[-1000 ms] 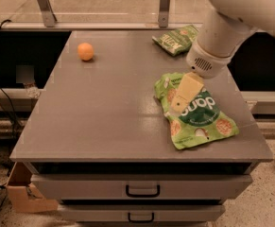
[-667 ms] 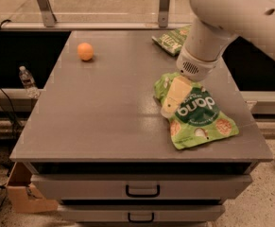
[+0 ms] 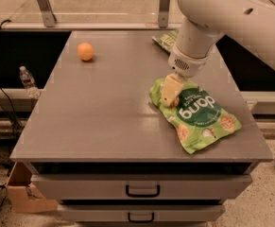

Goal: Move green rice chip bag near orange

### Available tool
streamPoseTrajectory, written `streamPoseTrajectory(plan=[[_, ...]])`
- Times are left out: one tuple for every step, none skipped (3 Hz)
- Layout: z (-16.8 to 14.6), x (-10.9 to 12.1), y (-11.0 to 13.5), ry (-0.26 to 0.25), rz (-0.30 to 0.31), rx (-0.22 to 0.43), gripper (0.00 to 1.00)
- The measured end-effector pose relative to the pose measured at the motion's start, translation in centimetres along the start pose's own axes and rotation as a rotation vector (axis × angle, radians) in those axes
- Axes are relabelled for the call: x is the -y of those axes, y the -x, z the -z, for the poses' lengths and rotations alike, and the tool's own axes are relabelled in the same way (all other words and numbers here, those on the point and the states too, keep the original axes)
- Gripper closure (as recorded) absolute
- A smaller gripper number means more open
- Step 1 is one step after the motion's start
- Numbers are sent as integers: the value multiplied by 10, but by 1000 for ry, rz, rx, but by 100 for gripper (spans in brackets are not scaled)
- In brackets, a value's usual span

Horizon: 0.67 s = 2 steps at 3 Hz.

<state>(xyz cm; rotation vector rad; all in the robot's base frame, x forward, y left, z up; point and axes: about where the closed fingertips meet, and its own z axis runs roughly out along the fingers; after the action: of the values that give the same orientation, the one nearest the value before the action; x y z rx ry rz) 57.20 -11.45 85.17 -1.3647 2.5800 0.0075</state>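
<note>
The green rice chip bag [image 3: 198,115] lies flat on the right part of the grey table [image 3: 104,117], its dark round label with white lettering facing up. My gripper [image 3: 170,92] hangs from the white arm and is down on the bag's upper left end, touching it. The orange [image 3: 85,51] sits at the far left of the table, well apart from the bag and the gripper.
A smaller, darker green chip bag [image 3: 164,39] lies at the table's far edge, partly behind my arm. A water bottle [image 3: 27,79] stands on a low ledge to the left. A cardboard box [image 3: 23,195] sits low left. Drawers [image 3: 142,189] are below the table's front edge.
My arm and gripper have shifted left and down, onto the bag's upper left end. The bag and the orange have barely moved.
</note>
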Motion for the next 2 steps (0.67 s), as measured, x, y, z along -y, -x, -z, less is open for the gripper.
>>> streamPoseTrajectory(plan=[[11, 4, 14, -26, 30, 28, 71], [25, 7, 31, -52, 79, 75, 95]])
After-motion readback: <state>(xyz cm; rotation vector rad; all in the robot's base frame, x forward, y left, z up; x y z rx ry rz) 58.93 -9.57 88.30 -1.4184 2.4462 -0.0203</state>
